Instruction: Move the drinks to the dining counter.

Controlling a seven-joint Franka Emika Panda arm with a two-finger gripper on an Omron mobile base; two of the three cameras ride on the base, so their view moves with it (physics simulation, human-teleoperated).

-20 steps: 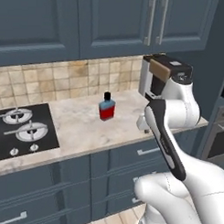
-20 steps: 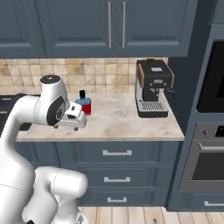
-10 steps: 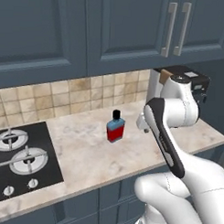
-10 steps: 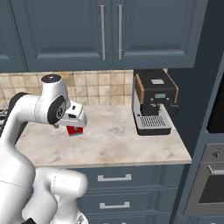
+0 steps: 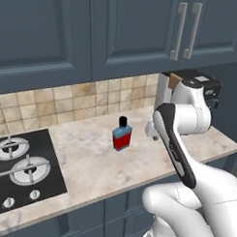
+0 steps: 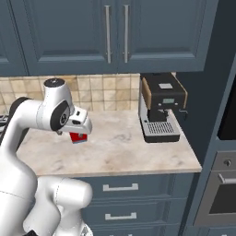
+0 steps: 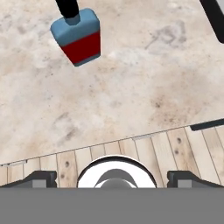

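Gripper (image 7: 112, 177) stands fully open and holds nothing, its fingertips (image 7: 40, 177) apart above the marble counter (image 5: 90, 163) edge, the white arm (image 5: 181, 118) bent over the counter, and the flat blue bottle (image 5: 122, 135) upright there, well clear of it.

The white arm rises from the base, bends at a raised elbow and folds back down, so the hand hangs low over the counter's front part. Its gripper (image 7: 112, 177) points downward, the two dark fingertips (image 7: 41, 177) spread wide apart and holding nothing.
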